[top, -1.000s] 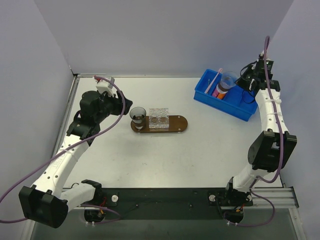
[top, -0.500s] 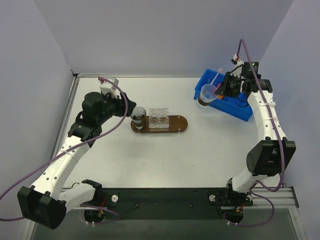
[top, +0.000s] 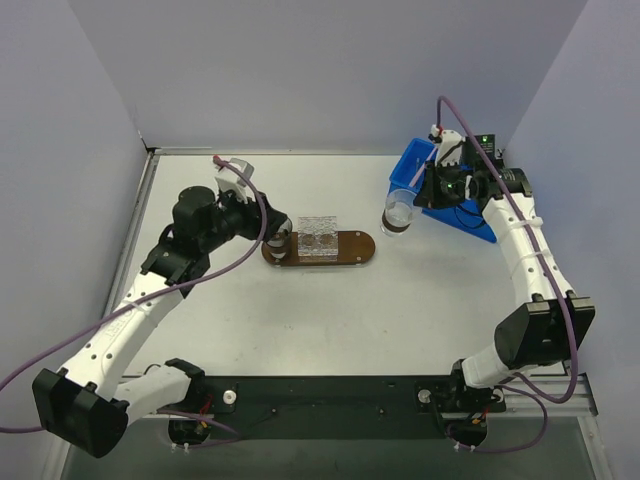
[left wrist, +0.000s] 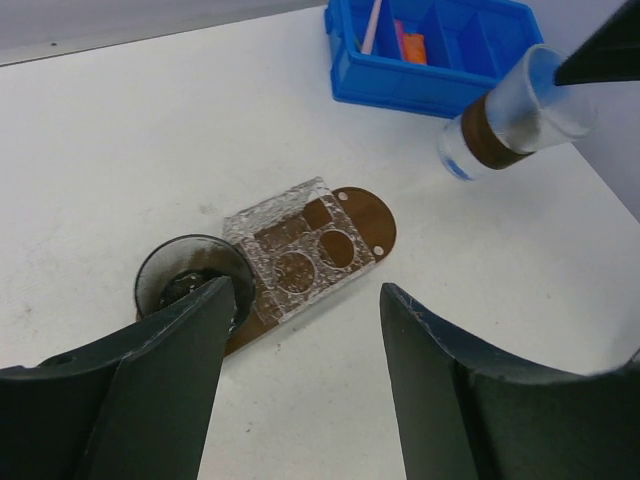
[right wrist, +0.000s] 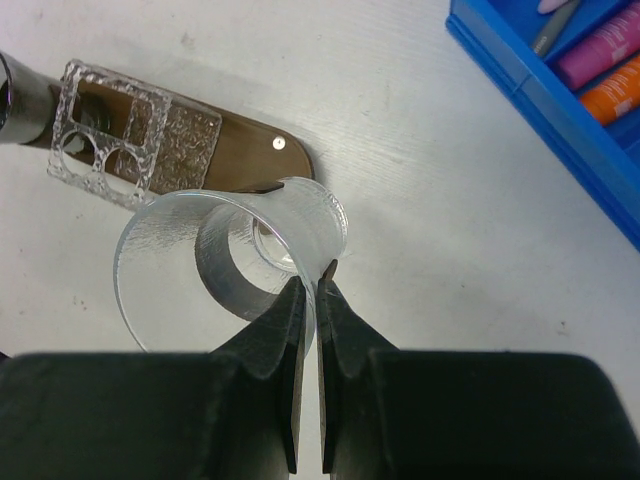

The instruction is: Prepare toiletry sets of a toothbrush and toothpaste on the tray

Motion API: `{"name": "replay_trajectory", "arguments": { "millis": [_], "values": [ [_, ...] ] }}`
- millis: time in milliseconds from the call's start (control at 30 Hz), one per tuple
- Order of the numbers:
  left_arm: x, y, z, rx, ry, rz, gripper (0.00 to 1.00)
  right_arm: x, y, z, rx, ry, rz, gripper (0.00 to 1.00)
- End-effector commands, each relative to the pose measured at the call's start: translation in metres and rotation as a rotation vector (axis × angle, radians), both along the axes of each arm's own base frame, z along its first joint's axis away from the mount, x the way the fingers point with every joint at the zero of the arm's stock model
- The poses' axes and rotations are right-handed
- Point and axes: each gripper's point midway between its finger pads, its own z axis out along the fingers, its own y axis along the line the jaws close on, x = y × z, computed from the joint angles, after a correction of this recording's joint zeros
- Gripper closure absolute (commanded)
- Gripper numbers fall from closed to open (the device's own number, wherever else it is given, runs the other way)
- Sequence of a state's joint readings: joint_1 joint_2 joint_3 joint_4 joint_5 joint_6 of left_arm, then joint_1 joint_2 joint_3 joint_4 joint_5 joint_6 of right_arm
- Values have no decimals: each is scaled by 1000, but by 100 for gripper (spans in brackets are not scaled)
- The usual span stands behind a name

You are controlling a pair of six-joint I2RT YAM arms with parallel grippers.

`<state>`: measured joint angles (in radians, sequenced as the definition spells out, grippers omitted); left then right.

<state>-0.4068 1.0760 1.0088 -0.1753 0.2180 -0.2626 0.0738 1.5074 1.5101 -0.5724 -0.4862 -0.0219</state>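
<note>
At the left end of the tray: left gripper, fingers spread wide, gripping nothing, held well above and back from the dark cup standing there. On the tray's middle: a clear holder with cut-out holes. Right end of the tray bare.

Just right of the tray, apparently lifted in the air: a clear cup with a brown band, pinched at its rim by the right gripper, jaws pressed together on the thin wall.

Further right of the tray: blue bin, with the toothbrush and both toothpaste tubes, magenta and orange, lying inside. None on the tray yet.

Likely step: bringing the clear cup to the tray's bare right end.
- Carry it slowly: risk of swing from so slight a rim pinch.
- Level the base before lowering.
- Aim between the holder's edge and the tray's rounded tip.
- Set down flat, then release.
- Hold the left fingers away from the dark cup, or risk nudging the tray.
</note>
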Motion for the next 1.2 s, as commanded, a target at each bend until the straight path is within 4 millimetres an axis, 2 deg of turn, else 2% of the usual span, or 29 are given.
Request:
{"name": "replay_trajectory", "arguments": {
  "millis": [0,100,133,167,200,233,300,333,433,500,567,733,867,1167],
  "values": [
    [-16,-39,28,-33,-64,-163,30,-12,26,18,-45,-103,143,100],
    [-28,-71,21,-55,-11,-261,30,-17,39,14,-60,-100,184,100],
    [-27,-80,12,-61,35,-276,30,-20,43,11,-65,-96,196,100],
    [-28,-88,18,-73,39,-295,30,-23,50,9,-81,-99,220,100],
    [-34,-100,16,-79,60,-334,30,-26,55,6,-88,-95,234,100],
    [-32,-109,8,-87,109,-344,30,-29,59,2,-97,-90,248,100],
    [-39,-125,11,-101,127,-389,30,-36,70,-3,-110,-82,281,100],
    [-39,-131,2,-89,159,-391,30,-38,74,-5,-114,-81,294,100],
    [-42,-143,-10,-66,193,-394,29,-48,87,-13,-140,-74,335,100],
    [-41,-147,-15,-42,201,-377,30,-54,94,-17,-165,-73,349,100],
    [-45,-153,-29,11,222,-379,29,-56,97,-17,-170,-77,359,100],
    [-34,-148,-46,112,219,-291,29,-67,105,-11,-177,-103,388,100],
    [-31,-144,-50,153,195,-248,29,-76,108,-8,-170,-112,406,100],
    [-37,-161,-53,92,226,-300,30,-91,114,-14,-185,-111,438,100]
  ]
}}
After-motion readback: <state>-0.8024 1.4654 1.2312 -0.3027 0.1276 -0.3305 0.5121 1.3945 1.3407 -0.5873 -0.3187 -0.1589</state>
